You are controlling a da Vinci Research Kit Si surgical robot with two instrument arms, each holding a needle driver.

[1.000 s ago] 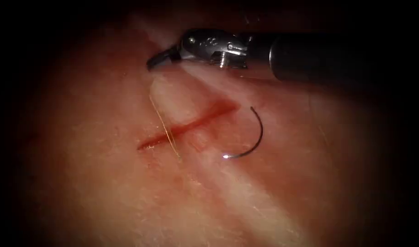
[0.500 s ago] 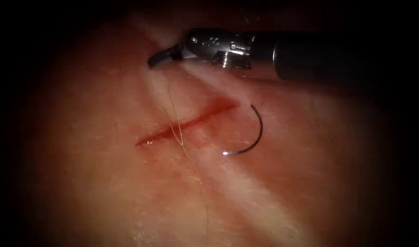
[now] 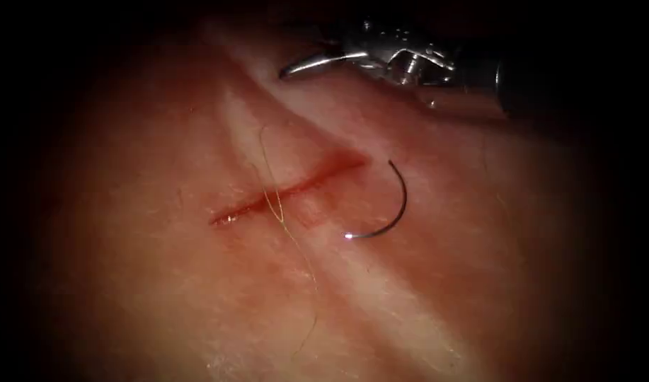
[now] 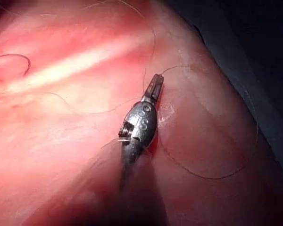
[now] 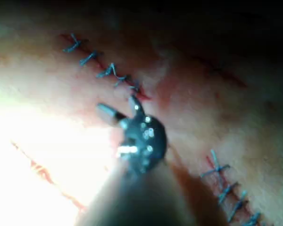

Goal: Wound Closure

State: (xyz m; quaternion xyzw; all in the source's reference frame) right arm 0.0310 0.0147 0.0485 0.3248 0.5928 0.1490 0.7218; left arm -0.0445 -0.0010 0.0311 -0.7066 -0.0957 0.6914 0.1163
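Observation:
The cut [image 3: 289,189] runs slantwise across the tissue [image 3: 161,283], with red fluid along it. The curved needle [image 3: 398,205] lies free on the tissue just right of the cut, held by neither tool and not in the tissue. It is also seen in the left wrist view [image 4: 19,59]. A pale thread [image 3: 276,209] crosses the cut and trails slack toward the near edge. My right tool [image 3: 296,64] hovers beyond the cut; its jaws [image 5: 117,106] stand apart, holding nothing. My left tool [image 4: 155,84] is shut above the tissue, with thread [image 4: 207,176] passing by its tip.
Two older cuts closed with blue stitches [image 5: 104,70] [image 5: 226,183] lie on the tissue near the right tool. A pale fatty band [image 3: 381,297] runs across the tissue under the needle. The tissue's edge [image 4: 236,94] drops to a dark bench.
The right tool has drawn back to the right and opened its jaws. The thread, taut across the cut a second ago, now lies slack and longer on the tissue. The needle has not moved.

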